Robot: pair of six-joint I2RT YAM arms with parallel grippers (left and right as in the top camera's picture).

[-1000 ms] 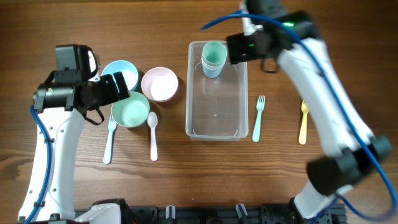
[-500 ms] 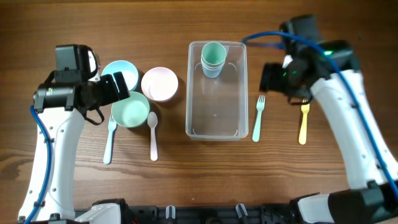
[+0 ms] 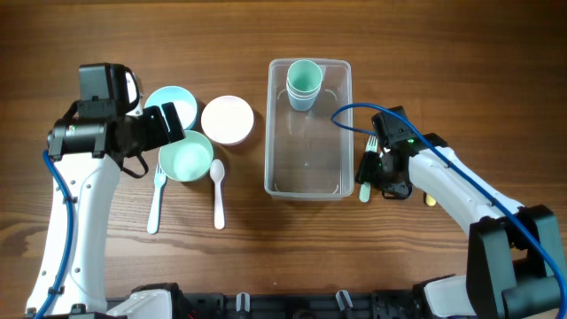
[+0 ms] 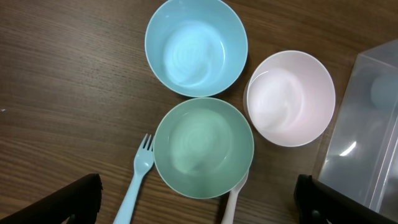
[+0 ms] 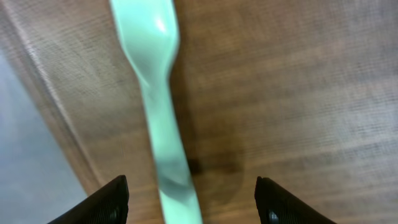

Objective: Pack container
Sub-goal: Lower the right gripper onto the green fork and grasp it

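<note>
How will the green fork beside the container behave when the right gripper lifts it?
The green fork looks like thin, glossy plastic: probably light and stiff, perhaps slippery. It lies flat on the table, so the open right gripper may push it sideways before gripping.

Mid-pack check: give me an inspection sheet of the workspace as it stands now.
Surface: wooden table, no spills seen.
Job's things: clear container upright, stacked cups at its far end, rest empty.
Clutter: blue bowl, pink bowl, green bowl, light-blue fork and white spoon left of it; mint fork to its right.
Grippers: left claw open above the green bowl; right claw open, straddling the mint fork.
Cables: blue cable loops from the right arm over the container's edge.
Surroundings: dark rig base at the near edge.
</note>
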